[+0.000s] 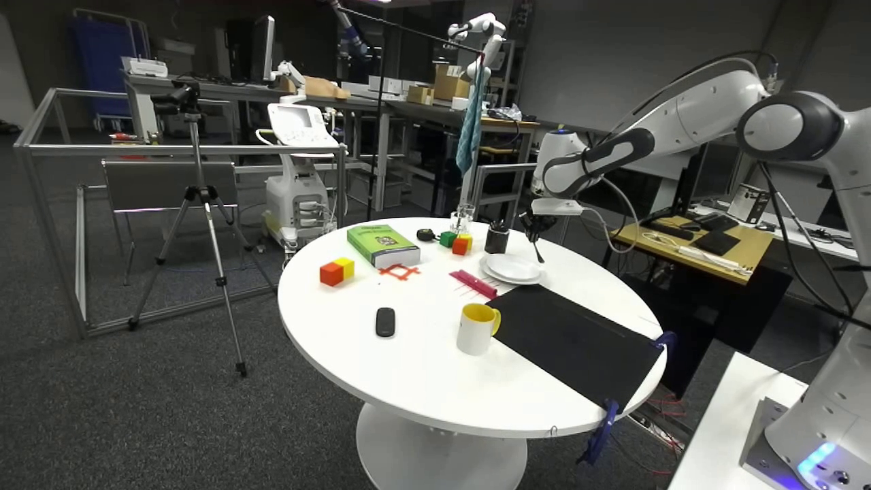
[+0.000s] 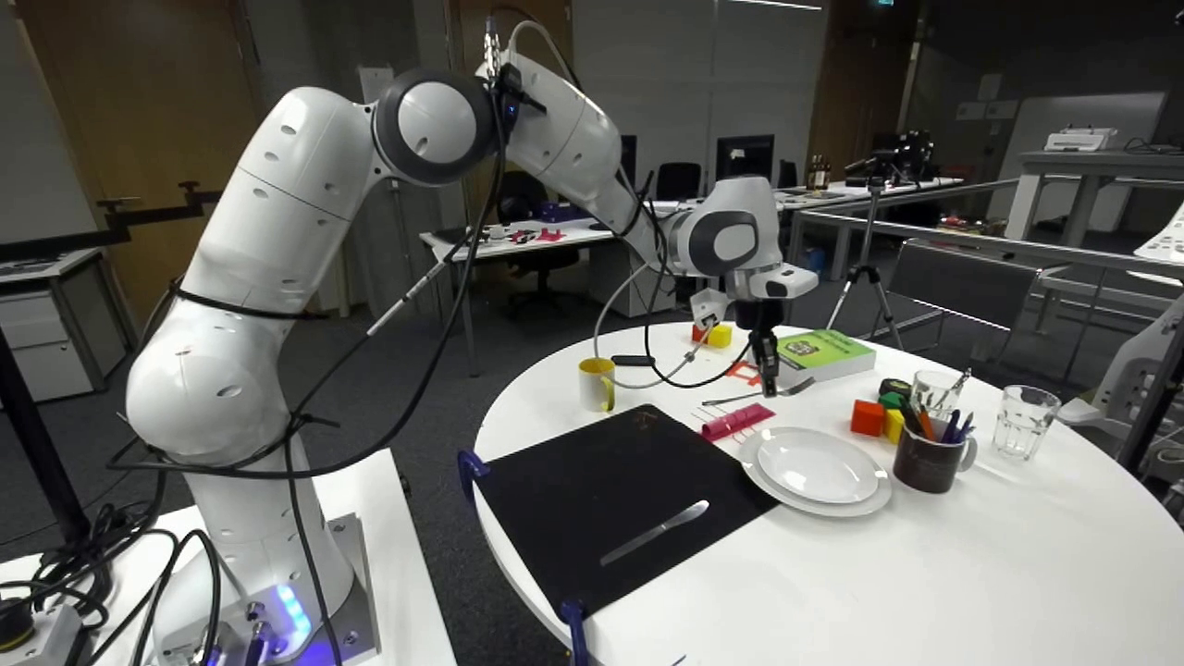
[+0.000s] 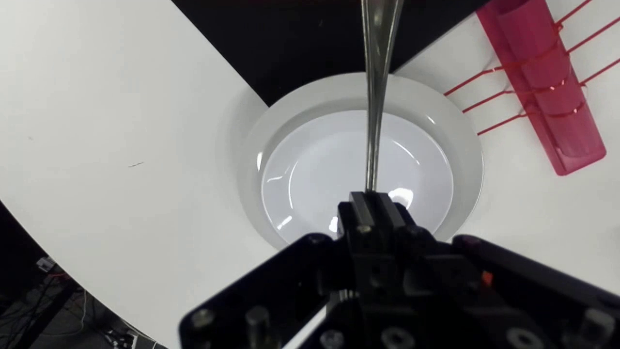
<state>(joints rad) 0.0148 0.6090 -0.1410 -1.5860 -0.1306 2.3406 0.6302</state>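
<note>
Clamped on a metal fork (image 3: 378,87), the gripper (image 3: 371,198) of a white robot arm (image 2: 305,176) is hovering over a small white plate (image 3: 315,169), which is resting on a larger plate (image 3: 421,104) at the edge of a black mat (image 2: 592,462). The fork is hanging in the air between the tightened jaws, its handle reaching over both plates toward the mat in the wrist view and its tines showing past the gripper in an exterior view. A table knife (image 2: 655,534) is lying flat on the mat, and blue clamps (image 2: 574,625) are pinching the mat's corners at the rim of the round white table (image 1: 347,340). A pink piece (image 3: 547,92) with thin red rods sticking out is lying just beside the plates, while a white mug (image 1: 473,335) with a yellow inside is standing upright beside the mat. Near the plates, a dark mug (image 2: 928,462) is holding pens (image 2: 926,424), with red, yellow and green blocks (image 2: 867,418) clustering just beside it and two drinking glasses (image 2: 1025,421) standing close by. Farther across the table, a thick green book (image 1: 382,245) is lying flat with a red frame (image 1: 400,272) just beside it, a separate pair of red and yellow cubes (image 1: 332,274) is sitting side by side, and a black oblong object (image 1: 385,322) is lying apart.
</note>
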